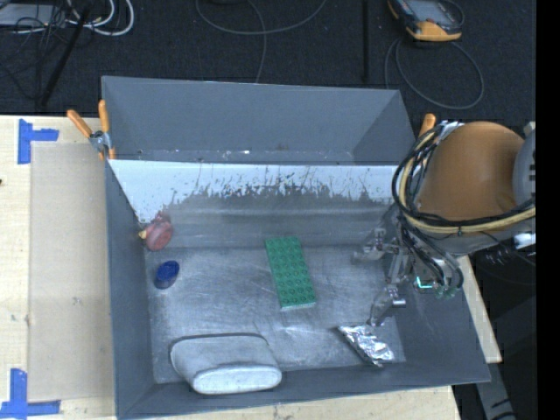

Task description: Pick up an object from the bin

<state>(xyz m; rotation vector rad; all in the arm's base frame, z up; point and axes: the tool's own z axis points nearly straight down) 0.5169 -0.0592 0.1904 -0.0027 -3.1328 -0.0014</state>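
From my remote seat, the gripper (383,313) hangs low on the right of the bin (262,121), its tip just above a crumpled foil wad (367,344). Whether they touch I cannot tell, and I cannot tell whether the gripper is released or clenched either; nothing is visibly held. The wad is silver, shiny and wrinkled, roughly wedge-shaped, and lies on the floor directly below the tool, slightly toward the near wall. Left of the tool, apart from it, a green studded plate (290,272) lies flat, long side running away from the camera. Far left of the tool sit a small blue piece (166,274) and, just beyond it, a pinkish lump (158,232) against the left wall. Down and left of the tool, near the front wall, is a grey-white oblong pad (226,363). Above the tool sits the arm's orange cover (464,169), wrapped in black wrist cables (411,191). The bin floor is grey metal, scuffed and shiny, and the far wall carries dark streaks. Beyond the bin a dark floor (289,33) has loose floor cords (437,68) looping across it.
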